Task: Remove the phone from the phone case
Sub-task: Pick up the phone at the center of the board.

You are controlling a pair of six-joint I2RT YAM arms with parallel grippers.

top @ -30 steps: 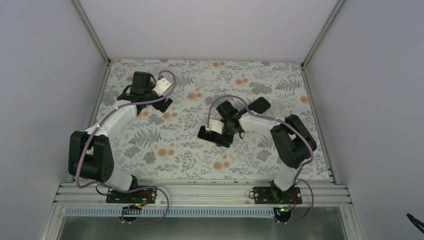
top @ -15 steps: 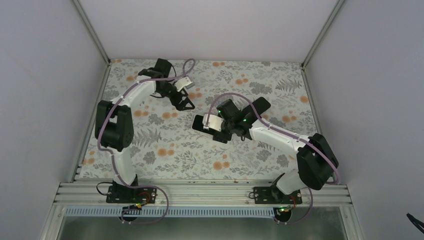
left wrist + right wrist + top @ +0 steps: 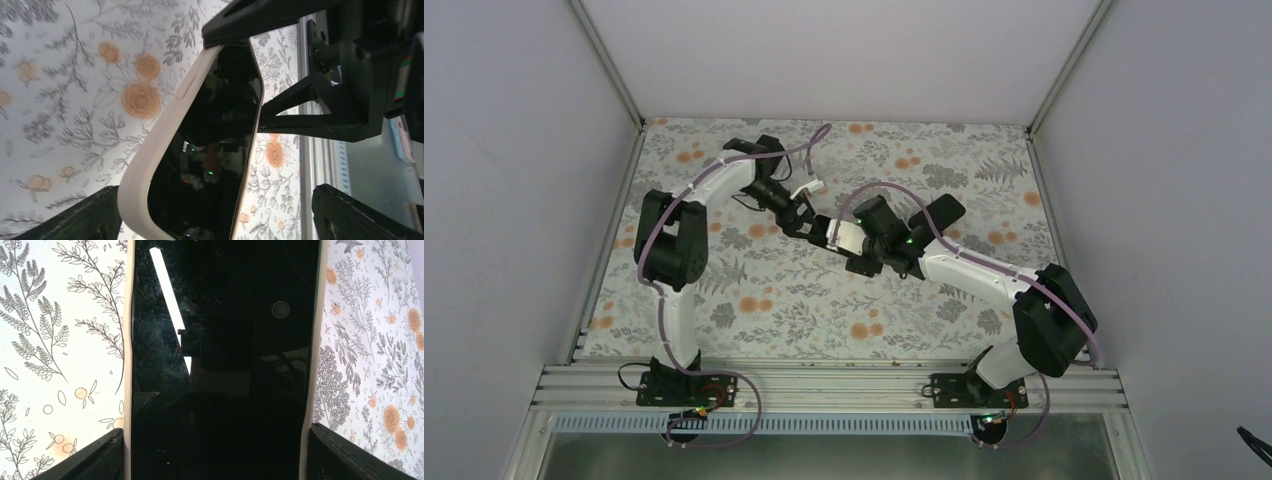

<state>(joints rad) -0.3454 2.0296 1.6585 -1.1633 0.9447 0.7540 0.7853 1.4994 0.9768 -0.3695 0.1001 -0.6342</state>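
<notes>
Jaws of my left gripper (image 3: 217, 200) stand wide, with one black finger (image 3: 75, 220) on each side of the near end of the phone case (image 3: 165, 135), and they hold nothing. The finger on the cream side is just beside the corner of the case, but I cannot tell if it touches. Between my two arms the phone (image 3: 215, 135) sits inside its case, lifted above the flowered tablecloth (image 3: 60, 100) and tilted. The case is a smooth cream shell with rounded corners. I judge it soft and bendable, so its rim near a corner is the place to take hold and peel it back. The phone is a flat, stiff slab with glossy black glass, which carries fine scratches and mirrors a bright strip of light. I judge it slippery, rather light, and fragile if it falls. On the right, the jaws of my right gripper (image 3: 215, 460) are closed onto the two long edges of the cased phone and carry it. The edges, not the glass, seem to me the proper place for this grip.
</notes>
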